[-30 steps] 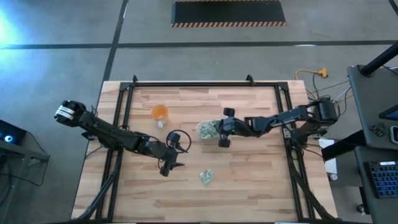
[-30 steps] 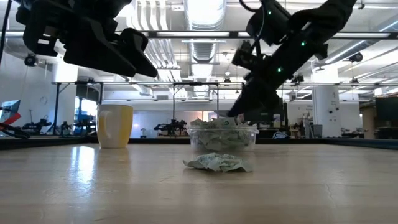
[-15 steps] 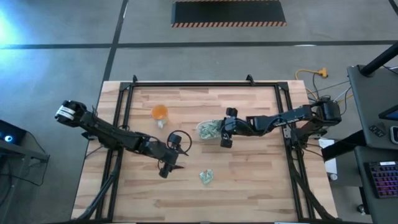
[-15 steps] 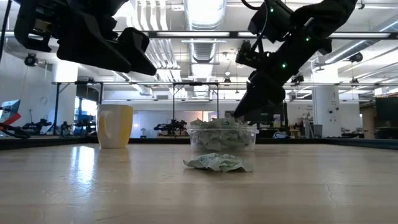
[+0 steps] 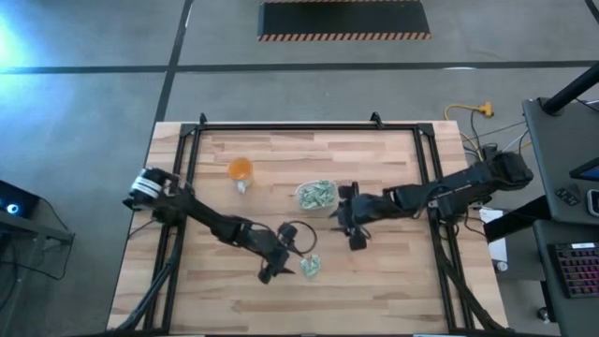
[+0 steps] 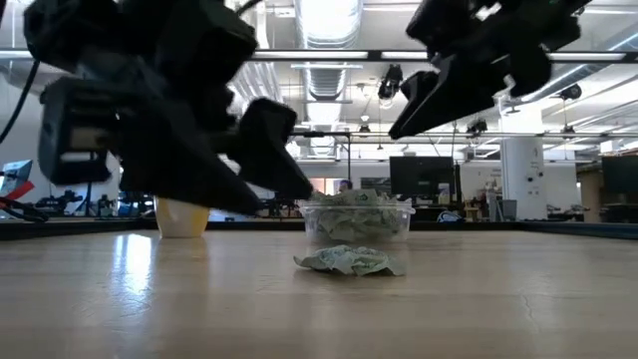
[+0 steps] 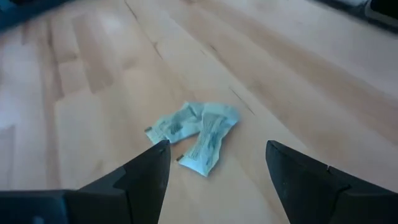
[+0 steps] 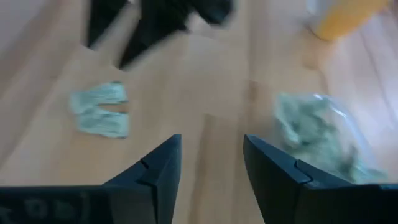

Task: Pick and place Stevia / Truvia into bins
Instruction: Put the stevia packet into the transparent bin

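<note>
Wooden counter (image 5: 393, 271): left gripper (image 7: 214, 163), fingers spread, is nearing loose Stevia packets (image 7: 196, 134) just ahead; closing comes next, likely.

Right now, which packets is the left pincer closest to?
The loose packets lying on the bare wood, right by the open left pincer, not those heaped in the clear tub.

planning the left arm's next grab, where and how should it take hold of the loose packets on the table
Take the packets from straight above, pinching across the narrow width of one. They lie flat on the wood, two overlapping, so no edge stands up to grip from the side. The left end effector already has its fingers open just short of them, clear of the tub.
</note>
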